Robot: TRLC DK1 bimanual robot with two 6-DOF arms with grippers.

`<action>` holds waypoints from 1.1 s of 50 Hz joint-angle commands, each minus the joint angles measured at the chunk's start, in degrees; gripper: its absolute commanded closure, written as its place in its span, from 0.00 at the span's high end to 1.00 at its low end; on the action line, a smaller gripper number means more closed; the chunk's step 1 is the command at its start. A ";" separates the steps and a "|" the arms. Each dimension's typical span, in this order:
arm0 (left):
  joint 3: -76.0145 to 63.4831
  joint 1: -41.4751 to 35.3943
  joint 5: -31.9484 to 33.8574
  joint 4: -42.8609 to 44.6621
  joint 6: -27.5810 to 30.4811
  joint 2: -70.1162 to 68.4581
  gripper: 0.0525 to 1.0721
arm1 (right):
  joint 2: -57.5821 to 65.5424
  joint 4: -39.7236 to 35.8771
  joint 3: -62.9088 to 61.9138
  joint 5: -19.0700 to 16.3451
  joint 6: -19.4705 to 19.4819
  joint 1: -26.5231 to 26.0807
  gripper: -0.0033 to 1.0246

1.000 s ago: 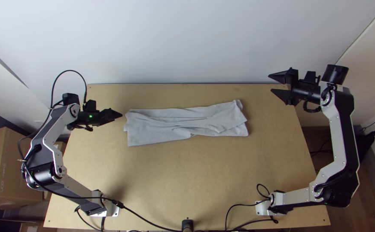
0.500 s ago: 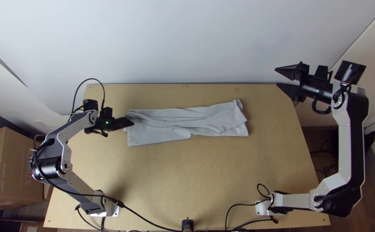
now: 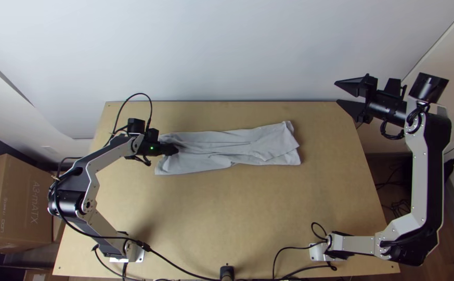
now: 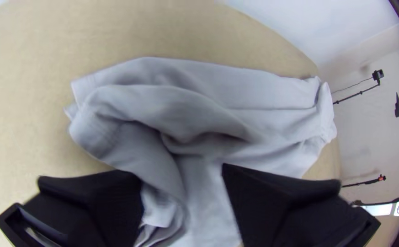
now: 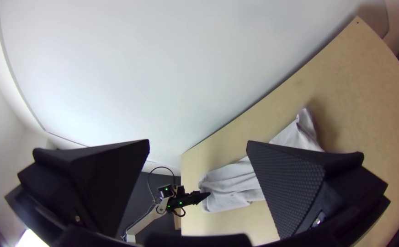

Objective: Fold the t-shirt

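Note:
The grey t-shirt [image 3: 221,151] lies across the table as a long narrow strip, folded in layers with creases along it. At its left end is my left gripper [image 3: 172,150], over or against the cloth. Seen from the left wrist, the shirt [image 4: 245,91] runs between the spread fingers of my left gripper [image 4: 182,171], which stands open, and is rumpled into soft folds there. My right gripper [image 3: 336,92] stands open beyond the table's back right corner, well apart from the shirt. The right wrist view also has my right gripper [image 5: 198,142] with nothing between its fingers.
A wall [image 3: 227,52] rises behind the table's back edge. Bare wood [image 3: 227,208] lies in front of the shirt. Cables [image 3: 185,271] run along the near edge, and a cardboard box [image 3: 18,200] stands left of the table.
My left gripper has moved right from beside the shirt to its left end, where the cloth edge is shifted slightly. My right gripper has moved a little to the right, away from the table.

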 commanded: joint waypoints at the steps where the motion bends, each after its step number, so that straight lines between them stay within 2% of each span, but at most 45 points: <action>1: -1.72 1.43 -1.01 2.81 -2.97 0.15 0.03 | -1.93 -0.27 0.83 -0.79 1.16 0.16 0.95; 10: -1.81 9.34 -1.10 -0.45 1.43 -1.08 0.02 | -2.81 -0.18 -1.37 -0.79 0.55 0.07 0.95; 21: 1.44 25.07 -1.10 -9.85 14.78 -2.84 0.02 | -3.07 0.61 -3.83 -0.79 -0.16 0.07 0.95; 30: 10.23 39.93 -1.10 -18.02 26.21 1.21 0.02 | -2.98 0.96 -5.06 -0.70 -1.39 -0.11 0.95; 35: 14.89 43.88 -4.62 -21.63 30.52 1.74 0.02 | -3.07 0.96 -5.94 -0.35 -2.35 -0.20 0.95; 44: 20.25 43.62 -11.47 -27.78 36.67 -2.57 0.02 | -3.60 0.96 -6.82 0.00 -3.06 -0.02 0.95; 55: 18.58 29.12 -23.86 -28.13 37.99 -12.68 0.02 | -5.01 0.96 -8.66 0.00 -3.50 -0.02 0.95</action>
